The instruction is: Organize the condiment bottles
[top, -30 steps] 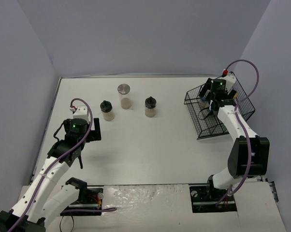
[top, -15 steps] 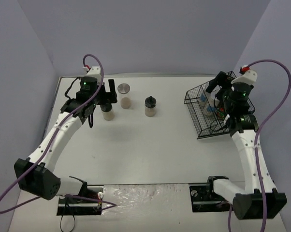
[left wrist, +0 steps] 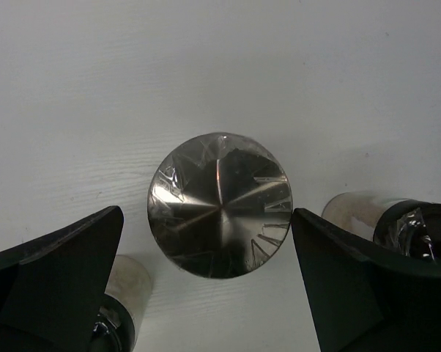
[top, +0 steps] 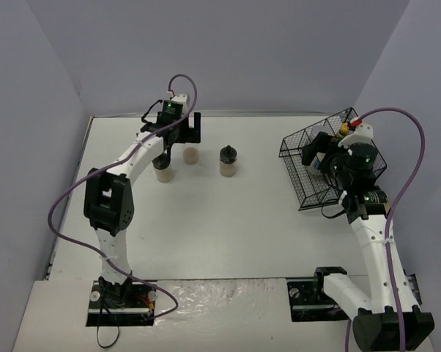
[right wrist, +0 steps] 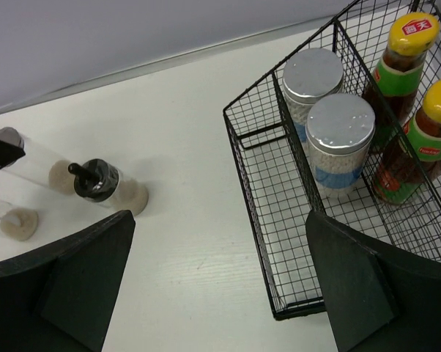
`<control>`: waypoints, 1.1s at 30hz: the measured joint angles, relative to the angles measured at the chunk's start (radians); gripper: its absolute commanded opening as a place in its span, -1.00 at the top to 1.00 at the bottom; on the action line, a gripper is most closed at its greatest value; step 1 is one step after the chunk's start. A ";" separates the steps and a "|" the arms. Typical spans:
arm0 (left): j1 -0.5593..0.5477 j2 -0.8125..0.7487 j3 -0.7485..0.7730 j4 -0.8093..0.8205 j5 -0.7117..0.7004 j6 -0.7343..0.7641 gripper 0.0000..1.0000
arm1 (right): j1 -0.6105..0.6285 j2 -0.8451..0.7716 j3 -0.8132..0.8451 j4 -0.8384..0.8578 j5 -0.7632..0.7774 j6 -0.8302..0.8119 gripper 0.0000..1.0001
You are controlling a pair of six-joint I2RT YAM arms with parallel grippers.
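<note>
A silver-lidded shaker (left wrist: 220,204) stands at the back of the table, and my left gripper (left wrist: 206,214) is open, straight above it, with a finger on each side of the lid. In the top view the gripper (top: 184,132) hides the lid; the shaker's base (top: 191,155) shows. Two black-lidded beige jars (top: 162,169) (top: 228,161) stand beside it. My right gripper (right wrist: 220,216) is open and empty, above the near left edge of the black wire basket (right wrist: 256,192). The basket holds two silver-lidded shakers (right wrist: 313,81) (right wrist: 341,139) and two dark yellow-capped sauce bottles (right wrist: 404,66) (right wrist: 425,139).
The basket (top: 312,187) stands at the table's right side, close to the right wall. The pale grey back wall runs just behind the shaker and jars. The left arm (top: 129,165) stretches over the left part of the table.
The left arm has swung from the near left to the back and now hovers over the shaker. The right gripper has moved higher above the basket.
</note>
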 measured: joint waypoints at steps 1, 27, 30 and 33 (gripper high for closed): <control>-0.001 0.012 0.009 0.002 -0.002 0.004 -0.94 | 0.000 -0.001 -0.003 -0.004 -0.009 0.000 -1.00; -0.164 -0.173 -0.243 -0.054 0.009 0.072 0.67 | 0.013 0.016 -0.006 -0.004 -0.076 -0.019 -1.00; -0.245 -0.256 -0.345 -0.036 0.011 0.063 0.59 | 0.039 0.017 -0.013 0.011 -0.077 -0.019 -1.00; -0.329 -0.344 -0.450 -0.020 0.011 0.050 0.46 | 0.085 0.020 -0.029 0.029 -0.072 -0.019 -1.00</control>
